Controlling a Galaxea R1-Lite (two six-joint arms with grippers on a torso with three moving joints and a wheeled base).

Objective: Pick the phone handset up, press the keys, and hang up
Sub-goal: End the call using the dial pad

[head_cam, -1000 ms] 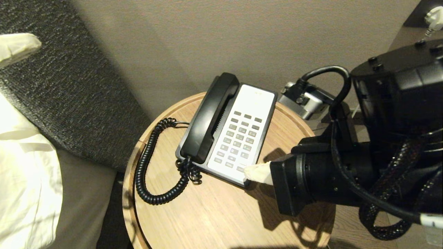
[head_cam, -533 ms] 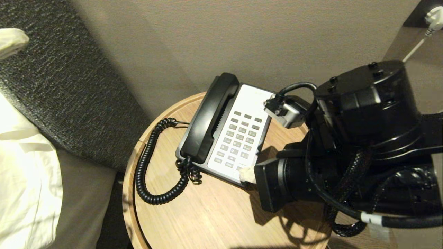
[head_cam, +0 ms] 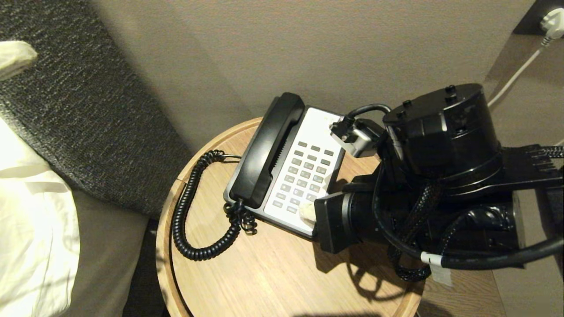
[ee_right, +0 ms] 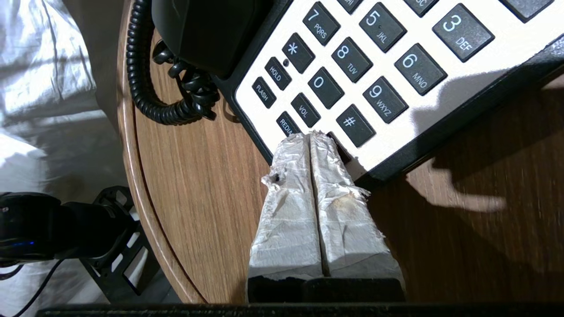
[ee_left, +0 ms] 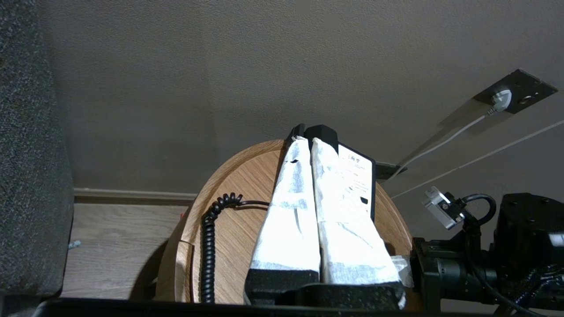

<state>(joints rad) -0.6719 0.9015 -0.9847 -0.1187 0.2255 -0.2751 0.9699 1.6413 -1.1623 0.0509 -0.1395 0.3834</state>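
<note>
Hidden and cut-off parts around the bedside phone

The black robot arm (head_cam: pixel 423 211) hides the round wooden table (head_cam: pixel 264 273) toward 3 o'clock and the black-and-white phone base's (head_cam: pixel 308 132) near corner; the white-wrapped right gripper (ee_right: pixel 311 136) covers one key; the white pillow (head_cam: pixel 31 229) is cropped at 9 o'clock.

The right arm (head_cam: pixel 423 211) is glossy black, with a round cap bearing 4 screws, braided and smooth black cables, a white cable tag and a silver camera block. Both grippers' fingers (ee_right: pixel 313 207) wear wrinkled white tape.
</note>
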